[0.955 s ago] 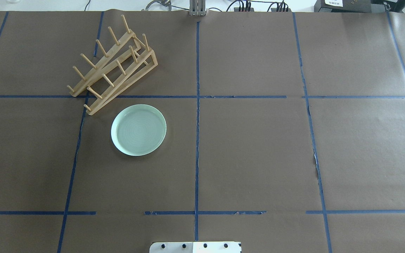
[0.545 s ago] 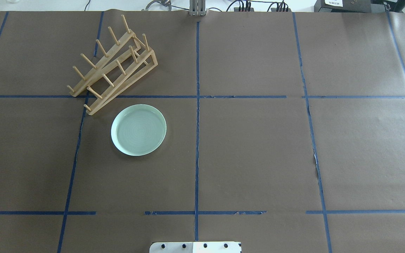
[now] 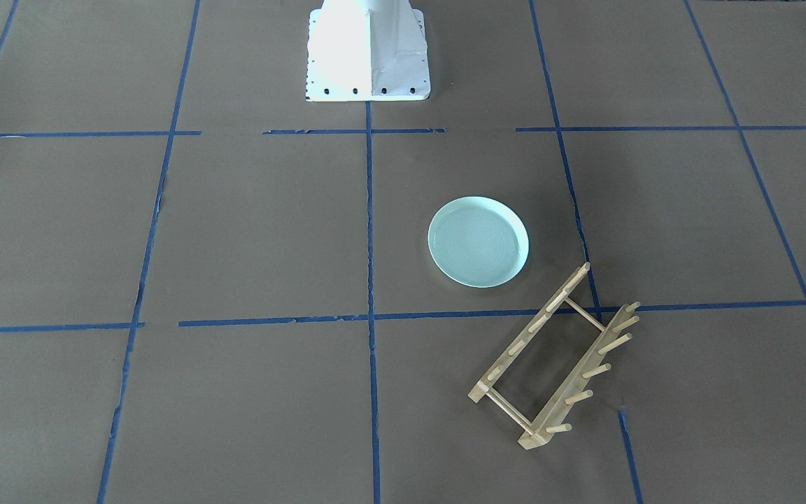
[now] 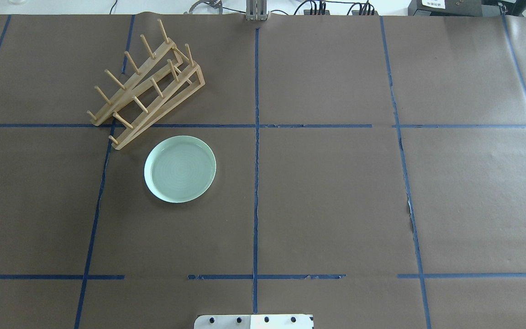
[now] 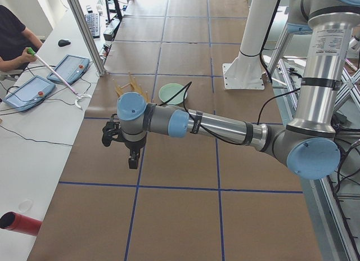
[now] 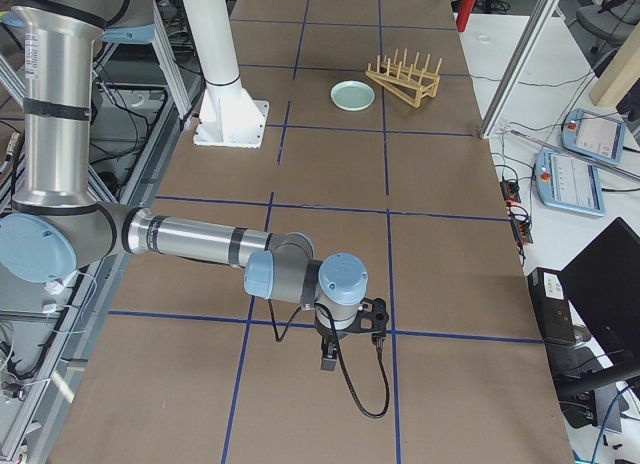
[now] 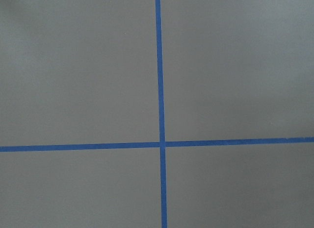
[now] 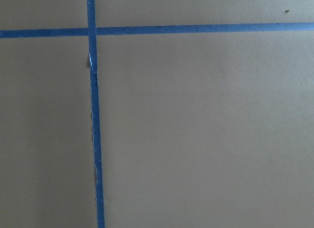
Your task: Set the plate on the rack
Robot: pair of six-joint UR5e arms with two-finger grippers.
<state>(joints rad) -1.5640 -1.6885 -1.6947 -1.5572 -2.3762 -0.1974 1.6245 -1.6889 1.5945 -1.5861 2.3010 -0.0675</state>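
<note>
The pale mint-green plate point(image 4: 180, 169) lies flat on the brown paper, left of the table's middle line; it also shows in the front-facing view point(image 3: 478, 241). The light-wood rack point(image 4: 146, 87) stands just beyond it, slanted, its near end a short gap from the plate's rim; it holds nothing point(image 3: 557, 357). Neither gripper shows in the overhead or front-facing views. The left gripper point(image 5: 132, 157) hangs over bare paper at the table's left end, far from the plate point(image 5: 171, 94). The right gripper point(image 6: 328, 359) hangs over the right end. I cannot tell whether either is open or shut.
The white robot base point(image 3: 368, 49) stands at the robot's edge of the table. Blue tape lines divide the paper point(image 4: 255, 137). Beyond the table's far edge stand a metal post point(image 5: 84, 30) and an operator's side table with tablets point(image 5: 67, 70). A red cylinder point(image 5: 19, 223) stands on it.
</note>
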